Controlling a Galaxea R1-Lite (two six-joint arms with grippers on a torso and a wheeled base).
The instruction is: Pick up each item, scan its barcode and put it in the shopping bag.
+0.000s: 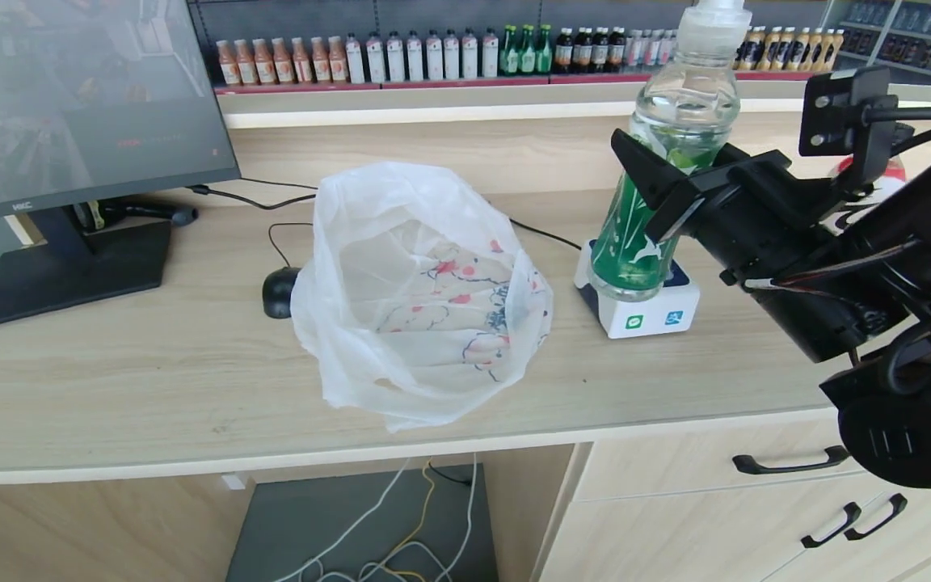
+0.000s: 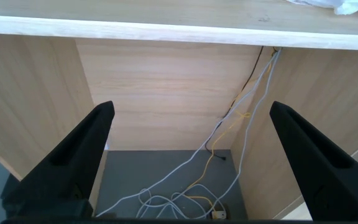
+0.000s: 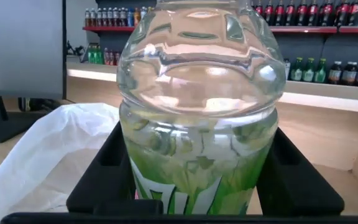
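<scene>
A: One bottle (image 1: pixel 680 113), upright over the scanner (image 1: pixel 643 311), with the right gripper (image 1: pixel 651 194) clamped on it.
B: Carry it level to the open shopping bag (image 1: pixel 421 291). Left gripper (image 2: pixel 191 109) is in front of the counter (image 1: pixel 150 380), jaws apart, empty
</scene>
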